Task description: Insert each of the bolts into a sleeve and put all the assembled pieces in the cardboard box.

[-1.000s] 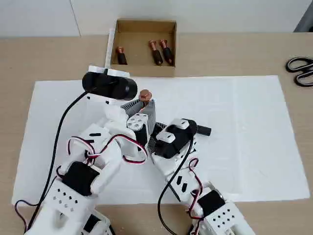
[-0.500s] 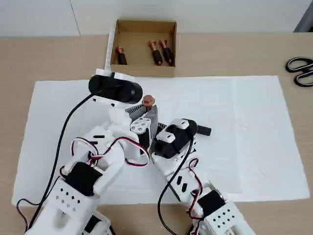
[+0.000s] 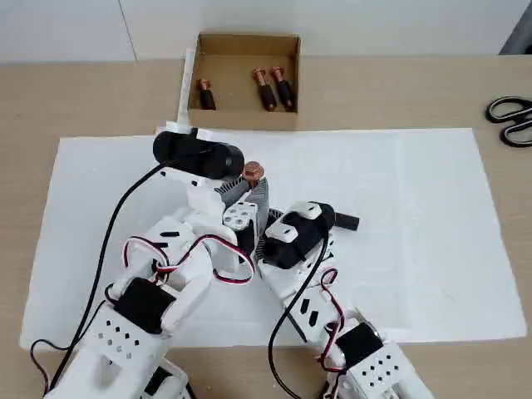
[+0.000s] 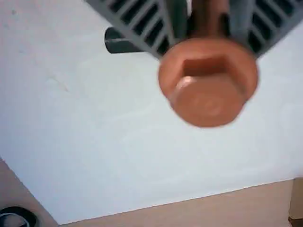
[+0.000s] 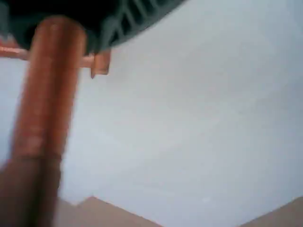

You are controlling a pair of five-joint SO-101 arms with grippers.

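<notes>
My left gripper (image 3: 252, 183) is shut on a copper bolt (image 3: 252, 173), held head-up over the middle of the white sheet. In the left wrist view the bolt's flanged head (image 4: 208, 82) sits in front of the grey slatted fingers (image 4: 137, 28). A black sleeve (image 3: 346, 222) lies on the sheet just right of my right arm (image 3: 293, 233); it also shows behind the left fingers (image 4: 118, 45). The right wrist view looks along the bolt's threaded shaft (image 5: 47, 104), close up. The cardboard box (image 3: 248, 38) stands at the back and holds three assembled pieces (image 3: 266, 89).
A white sheet (image 3: 416, 233) covers the wooden table (image 3: 100, 91). Black scissors (image 3: 510, 119) lie at the far right edge. Both arms crowd the sheet's near middle; its right half is open room.
The left arm has carried the bolt a little to the right and nearer to the right arm. The right arm and the sleeve have stayed still.
</notes>
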